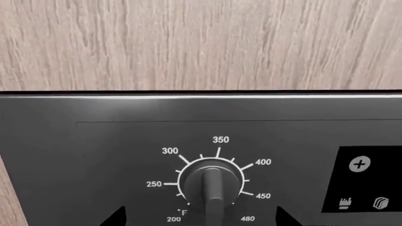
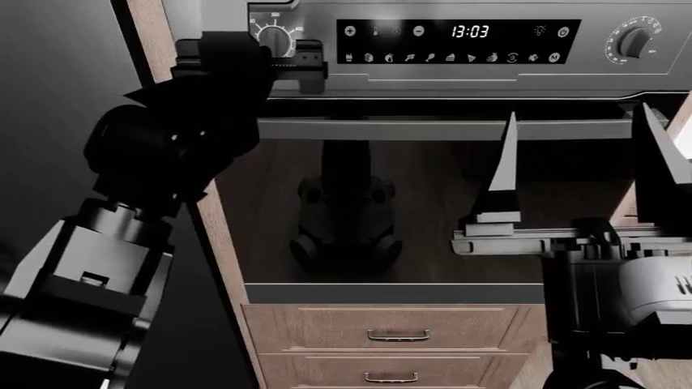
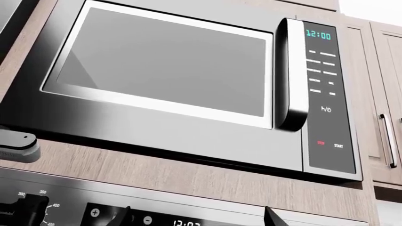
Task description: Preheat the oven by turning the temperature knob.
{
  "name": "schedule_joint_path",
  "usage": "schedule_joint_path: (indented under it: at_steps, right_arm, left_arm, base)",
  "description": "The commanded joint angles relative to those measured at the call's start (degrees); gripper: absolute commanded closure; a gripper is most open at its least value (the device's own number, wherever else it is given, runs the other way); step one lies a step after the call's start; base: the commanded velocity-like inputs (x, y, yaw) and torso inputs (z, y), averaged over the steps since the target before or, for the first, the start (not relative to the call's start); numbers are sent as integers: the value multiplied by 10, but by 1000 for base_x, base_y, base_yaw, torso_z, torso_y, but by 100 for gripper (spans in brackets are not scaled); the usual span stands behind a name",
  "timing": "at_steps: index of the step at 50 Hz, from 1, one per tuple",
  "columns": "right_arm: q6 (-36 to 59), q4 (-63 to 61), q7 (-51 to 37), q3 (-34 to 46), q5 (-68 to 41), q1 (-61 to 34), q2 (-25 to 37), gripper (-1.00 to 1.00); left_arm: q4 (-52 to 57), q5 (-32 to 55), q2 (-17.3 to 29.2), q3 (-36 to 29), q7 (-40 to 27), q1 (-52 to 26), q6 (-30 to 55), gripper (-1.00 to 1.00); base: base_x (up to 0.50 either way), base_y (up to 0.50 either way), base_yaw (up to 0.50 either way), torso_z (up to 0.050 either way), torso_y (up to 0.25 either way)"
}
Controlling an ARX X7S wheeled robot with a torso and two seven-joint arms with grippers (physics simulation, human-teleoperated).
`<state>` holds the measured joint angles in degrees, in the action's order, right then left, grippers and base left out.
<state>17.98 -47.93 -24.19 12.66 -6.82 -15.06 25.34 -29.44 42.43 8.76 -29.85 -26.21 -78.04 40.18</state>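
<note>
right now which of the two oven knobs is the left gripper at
The temperature knob, at the left end of the oven panel, ringed by numerals 200 to 480. The left gripper is right at it; the tick-ringed knob sits far right, unattended.

1. We are seeing the small round numeral-ringed temperature knob (image 2: 275,38) sitting left of the black digital display (image 2: 459,41).
2. The tick-ringed round knob (image 2: 636,40) is sitting right of it.
3. The wooden drawers (image 2: 396,334) are lying below the large stainless-steel oven (image 2: 433,81).

My head camera looking forward and down at the oven (image 2: 454,81) front from mid distance, my left wrist camera facing the temperature knob (image 1: 212,181) squarely at close range, my right wrist camera tilted upward at the microwave (image 3: 188,89), all three sharing the control panel.
</note>
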Motion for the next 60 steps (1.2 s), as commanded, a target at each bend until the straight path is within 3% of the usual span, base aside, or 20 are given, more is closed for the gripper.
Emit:
schedule_joint_path:
  at_steps: [1,60]
  right_arm:
    - [-2,2,-1,2,1,1,1,-100]
    - [-1,-3,-8,7,-2,3,9,-100]
  left_arm:
    - [5,3,-2,-4,1,1,-1,-100]
    - [-65,-10,-15,-29,28,-12,-48,-100]
  base:
    - [0,0,0,0,0]
    - [0,0,0,0,0]
